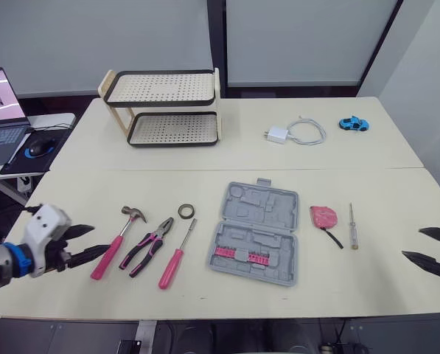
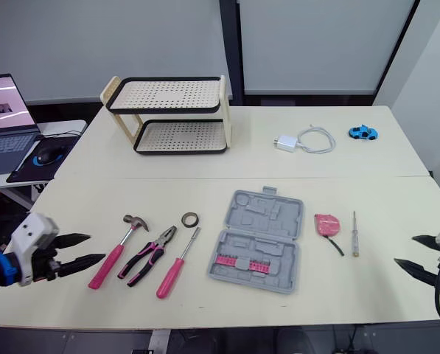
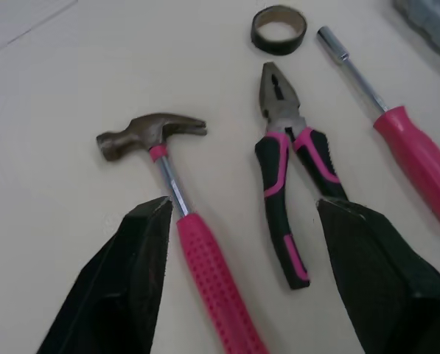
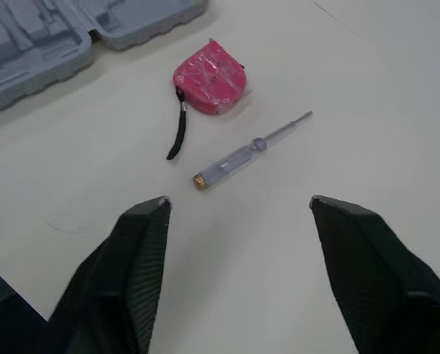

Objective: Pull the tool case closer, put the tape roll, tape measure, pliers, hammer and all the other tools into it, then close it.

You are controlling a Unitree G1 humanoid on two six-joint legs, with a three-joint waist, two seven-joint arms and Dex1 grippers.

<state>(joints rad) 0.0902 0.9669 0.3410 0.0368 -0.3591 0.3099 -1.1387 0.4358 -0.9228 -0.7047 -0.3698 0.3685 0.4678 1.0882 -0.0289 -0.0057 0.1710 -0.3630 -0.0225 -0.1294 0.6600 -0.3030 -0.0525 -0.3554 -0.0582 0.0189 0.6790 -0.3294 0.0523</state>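
The case lies open at mid-table. On its left: tape roll, driver, pliers, hammer — on its right, tape measure and tester. The left gripper gapes empty beside the hammer's handle; the right gripper — also spread, empty — hangs beyond the tester.

The tabletop is finished in pale cream. The tool case is moulded in plain grey, and a row of pink bits is set in it. The hammer is given a pink handle with a dotted pattern, a silver shaft and a dark brownish head. The pliers are gripped in black and pink. The nut driver is handled in pink. The tape roll is black outside and tan inside. The tape measure is pink, with a black strap. The tester screwdriver is clear-handled. The left hand and right hand are fingered in black. The rack is cream, rimmed in black, with dot-perforated shelves.
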